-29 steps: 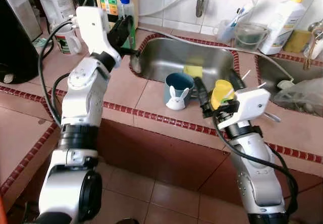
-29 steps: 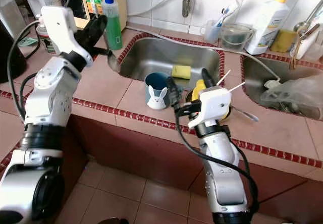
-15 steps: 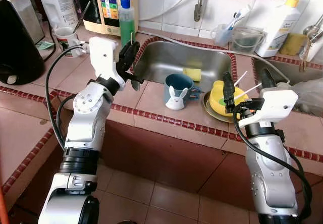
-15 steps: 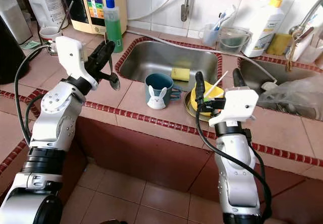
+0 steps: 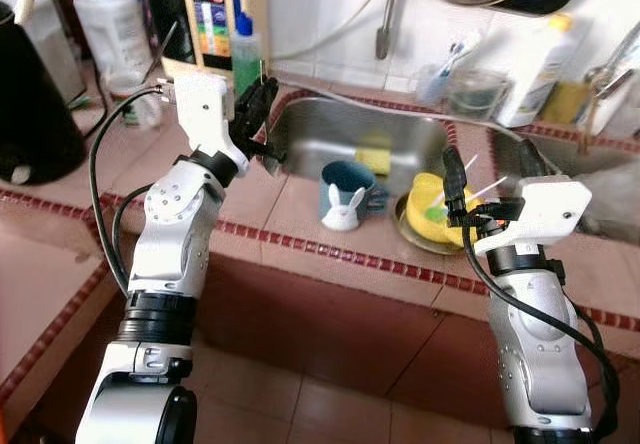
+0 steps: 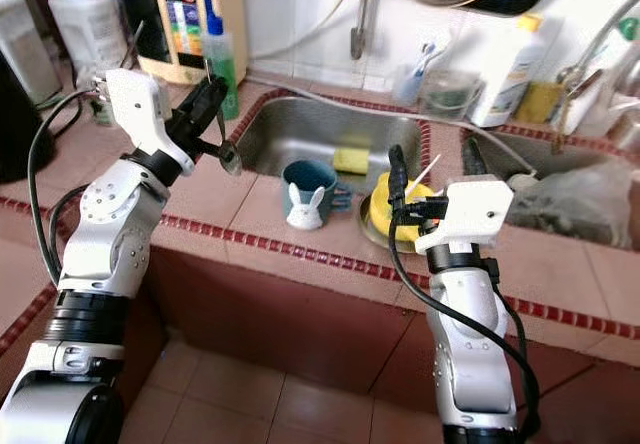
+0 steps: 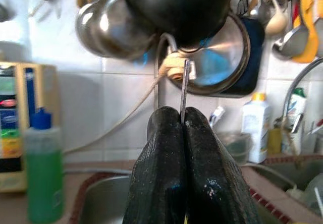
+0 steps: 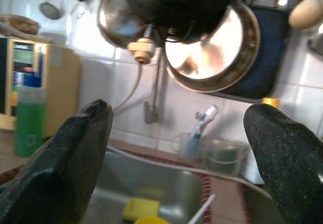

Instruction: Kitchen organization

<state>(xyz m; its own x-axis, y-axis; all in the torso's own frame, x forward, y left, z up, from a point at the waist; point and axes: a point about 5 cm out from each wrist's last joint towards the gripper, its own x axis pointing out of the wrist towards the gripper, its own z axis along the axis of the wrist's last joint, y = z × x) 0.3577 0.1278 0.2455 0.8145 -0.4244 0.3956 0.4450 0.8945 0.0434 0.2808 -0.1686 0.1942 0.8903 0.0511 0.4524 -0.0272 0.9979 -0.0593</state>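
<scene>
Spoon [image 6: 228, 154] is clenched in the left gripper [image 6: 207, 114] beside the sink [image 6: 330, 129]. Right gripper [image 5: 495, 179] hovers spread, empty, over the yellow bowl [image 5: 432, 209].

Silver jointed arms, white boxy wrists, looping black cables, each pincer [image 5: 258, 114] [image 6: 432, 179] with long black fingers.
</scene>
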